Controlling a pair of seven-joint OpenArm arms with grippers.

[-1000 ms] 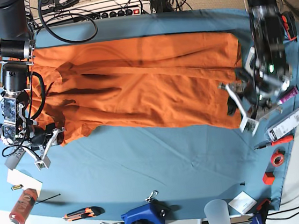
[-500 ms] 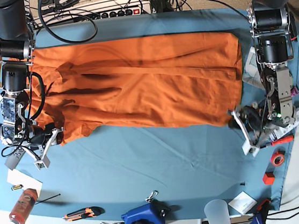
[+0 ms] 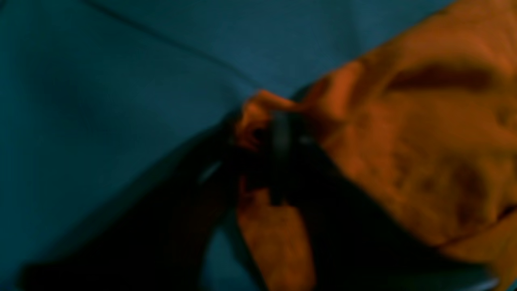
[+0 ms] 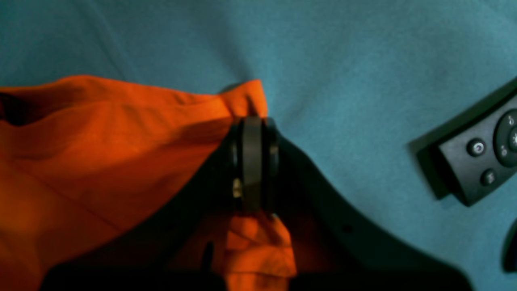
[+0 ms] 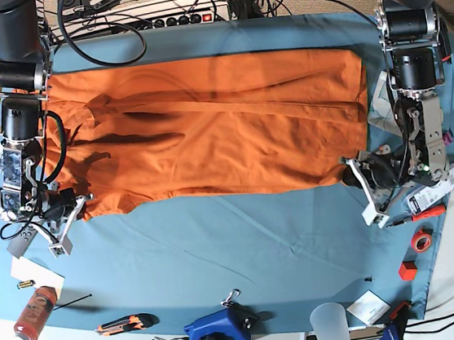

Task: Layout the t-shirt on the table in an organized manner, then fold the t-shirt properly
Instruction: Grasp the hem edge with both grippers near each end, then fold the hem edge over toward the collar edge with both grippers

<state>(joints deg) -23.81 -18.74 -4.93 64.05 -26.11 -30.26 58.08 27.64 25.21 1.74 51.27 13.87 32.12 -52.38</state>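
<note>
The orange t-shirt (image 5: 214,126) lies spread wide across the far half of the teal table (image 5: 245,258), with folds along its length. In the base view my right gripper (image 5: 79,205) sits at the shirt's near-left corner. The right wrist view shows that gripper (image 4: 252,121) shut on a pinch of the orange fabric (image 4: 121,133). My left gripper (image 5: 357,178) is at the shirt's near-right corner. In the blurred left wrist view its dark fingers (image 3: 278,137) are still closing on the orange cloth (image 3: 424,153).
A black remote (image 4: 476,149) lies beside the right gripper. Along the near edge are an orange bottle (image 5: 34,312), a utility knife (image 5: 125,323), a blue device (image 5: 221,331) and a plastic cup (image 5: 331,324). A marker (image 5: 419,215) and red tape roll (image 5: 420,240) lie at right.
The right gripper went from open to shut on the shirt's near-left corner; the left is still closing on the near-right corner. The left arm came down at the near-right corner; the right arm barely moved.
</note>
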